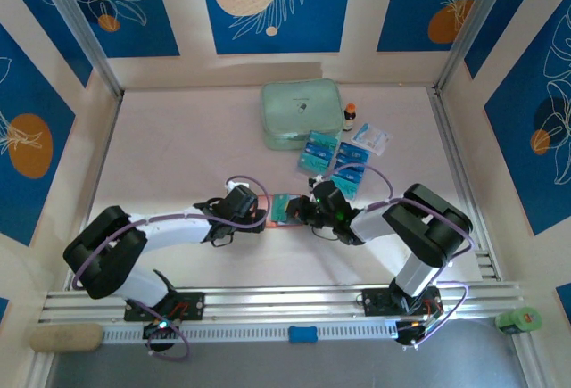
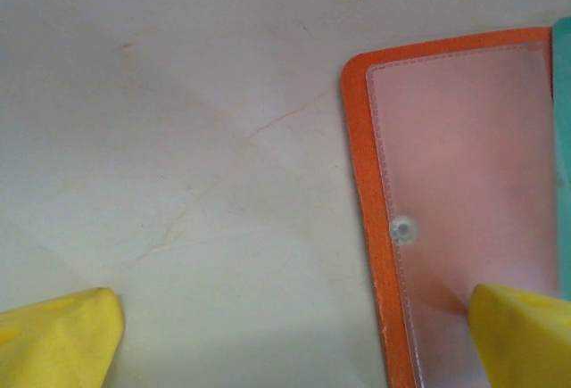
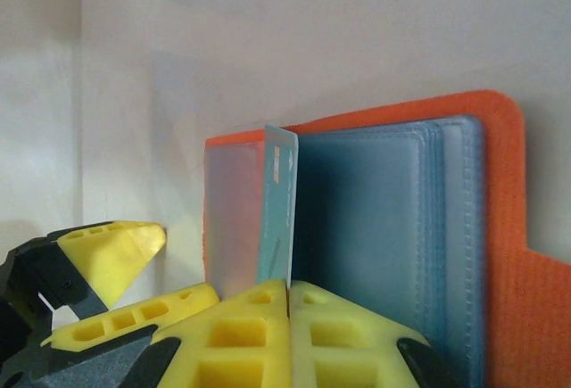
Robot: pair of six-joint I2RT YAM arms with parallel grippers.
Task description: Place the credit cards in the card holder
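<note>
**Card on edge at the pocket: keep it straight**

The right gripper [image 3: 287, 303] pinches one credit card [image 3: 277, 205] on edge over the open card holder [image 3: 500, 165], between its clear flap [image 3: 232, 218] and the blue pockets [image 3: 375, 227]. The left gripper [image 2: 290, 343] is spread wide at the holder's left edge, with one fingertip [image 2: 522, 334] over the flap. The card should probably stay parallel to the pocket slit while the flap is held down. Beyond the holder lie the loose credit cards [image 1: 335, 160], then the mint-green case [image 1: 302, 113]. Left of the holder the table [image 1: 169, 156] gives room to move.

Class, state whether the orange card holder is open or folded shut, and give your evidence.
Open. The card holder lies spread on the table, with its inner sleeves and snap stud exposed.
</note>
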